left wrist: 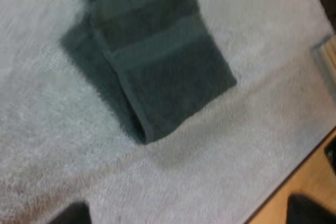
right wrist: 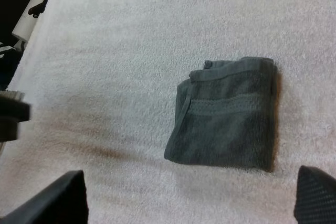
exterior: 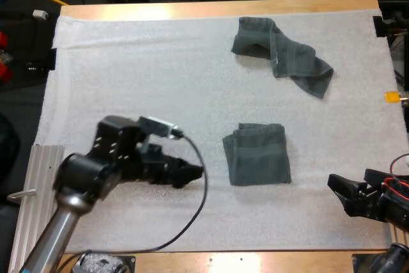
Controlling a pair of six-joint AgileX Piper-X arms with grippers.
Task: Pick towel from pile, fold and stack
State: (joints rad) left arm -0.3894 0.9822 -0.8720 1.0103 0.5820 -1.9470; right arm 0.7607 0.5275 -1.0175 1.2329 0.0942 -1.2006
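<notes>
Jaws: both pairs stand apart and grasp nothing; our left gripper point(exterior: 195, 174) is well above the mat, pointing at the folded towel from just beside it; our right gripper point(exterior: 339, 190) waits near the mat's near edge, on that towel's other side.

Layout: the wooden table point(exterior: 192, 9) carries the white mat point(exterior: 140, 62); the crumpled dark grey-green towel point(exterior: 281, 55) lies toward the far side, well apart from both grippers; the folded dark grey-green towel point(exterior: 257, 155), a squarish pad, lies between them.

Hazards, as we judge them: a shallow pinch on the crumpled towel may catch one layer only, so it sags and folds unevenly; a low reach from the left may drag the folded pad, which lies in that path; converging arms may collide.
</notes>
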